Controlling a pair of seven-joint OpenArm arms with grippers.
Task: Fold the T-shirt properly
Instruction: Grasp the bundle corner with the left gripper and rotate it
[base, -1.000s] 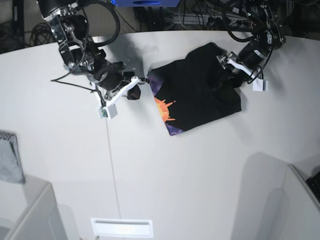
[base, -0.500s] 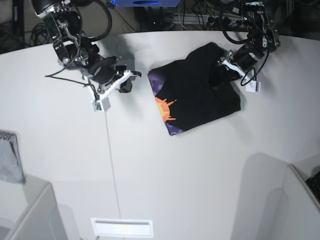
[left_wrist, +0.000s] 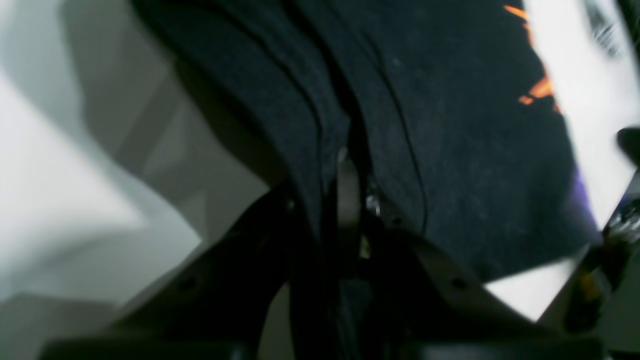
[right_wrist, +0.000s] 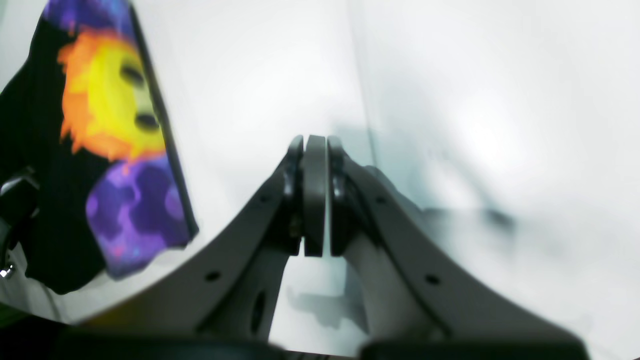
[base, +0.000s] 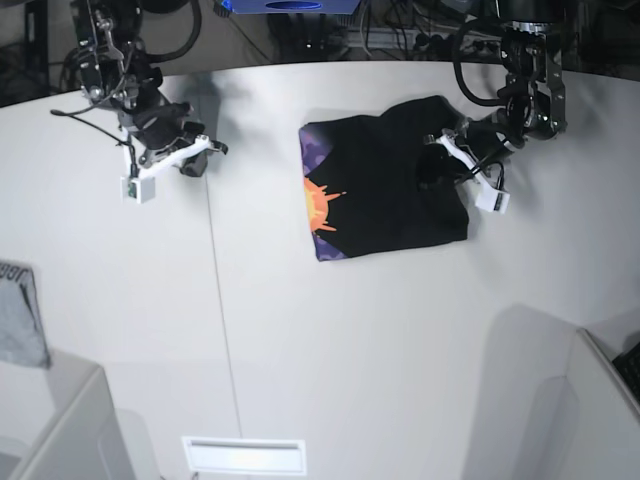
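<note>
T-shirt (base: 385, 185): folded; layered edge pinched in left gripper (left_wrist: 350, 200) for adjusting. Right gripper (right_wrist: 315, 150): closed, empty, well aside.

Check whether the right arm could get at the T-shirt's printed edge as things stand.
Probably yes: the right gripper, jaws shut and empty, hangs off to the side, with only bare table between it and the T-shirt.

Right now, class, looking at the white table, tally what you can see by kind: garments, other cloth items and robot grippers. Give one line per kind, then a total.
Black T-shirt: 1
Small grey item at the table's edge: 1
Grippers: 2, the left gripper shut on the T-shirt, the right gripper shut and holding nothing
Total: 4
</note>
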